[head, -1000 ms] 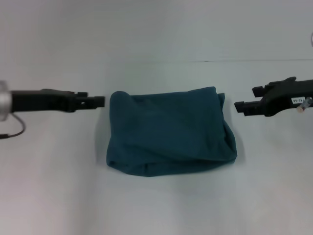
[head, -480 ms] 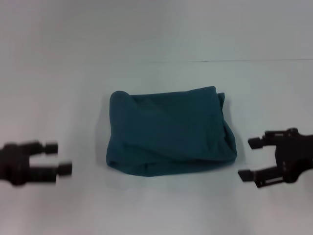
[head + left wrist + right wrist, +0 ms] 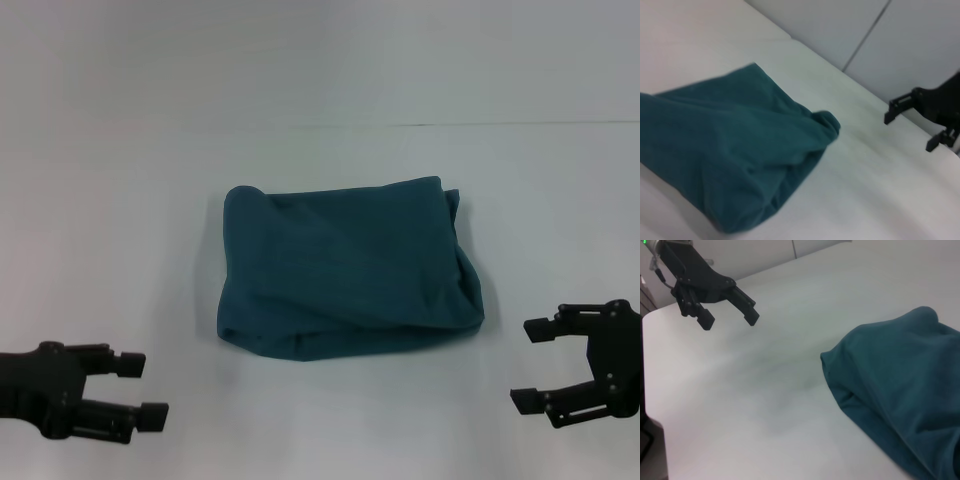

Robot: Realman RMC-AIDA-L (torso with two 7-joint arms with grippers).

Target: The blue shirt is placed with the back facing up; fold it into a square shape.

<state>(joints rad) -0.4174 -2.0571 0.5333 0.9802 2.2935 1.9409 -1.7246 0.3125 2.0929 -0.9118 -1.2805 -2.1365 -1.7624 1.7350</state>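
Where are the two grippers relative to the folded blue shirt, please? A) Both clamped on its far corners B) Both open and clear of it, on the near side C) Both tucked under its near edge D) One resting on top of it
B: the left gripper and right gripper sit open, apart from the blue shirt, nearer the robot, one on each side.

One blue shirt (image 3: 345, 268), folded into a single bundle, lies on one white table (image 3: 320, 420). No second garment shows anywhere on that surface. Two grippers are in sight: the left gripper (image 3: 138, 390) and the right gripper (image 3: 532, 363), one to each side of the cloth. Each has two fingers, so four fingertips in all, none touching the fabric. How many layers the bundle is folded into I can't really count from here; at least two show along its near edge, perhaps more tucked under. One seam line runs across behind the table's far edge.
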